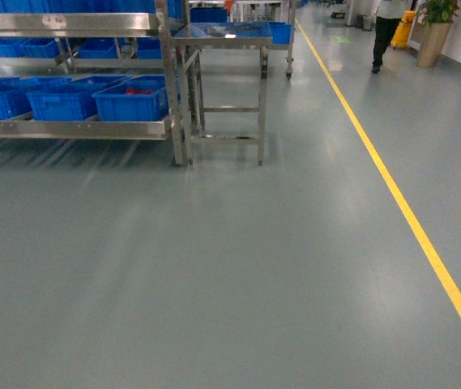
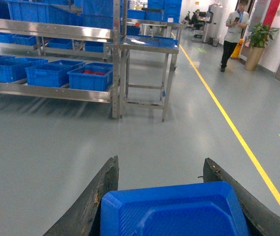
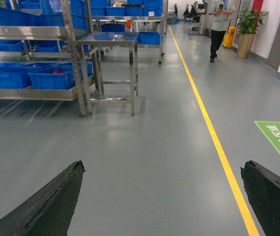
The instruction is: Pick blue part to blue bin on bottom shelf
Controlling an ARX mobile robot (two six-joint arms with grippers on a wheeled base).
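While facing a stainless-steel rack at far left: bottom shelf (image 1: 68,128) loaded with bright blue plastic tubs, blue bin (image 1: 58,104) beside a like tub holding red pieces (image 1: 133,99). Just right of the rack, a plain steel table (image 1: 222,36). Further right, a yellow floor line (image 1: 408,219) and a distant person in dark trousers (image 1: 388,32). Left gripper (image 2: 167,196) closed against both sides of the blue part (image 2: 174,214), a bright blue moulded plastic piece, well apart from the shelf. Right gripper (image 3: 159,206) spread wide, holding nothing.
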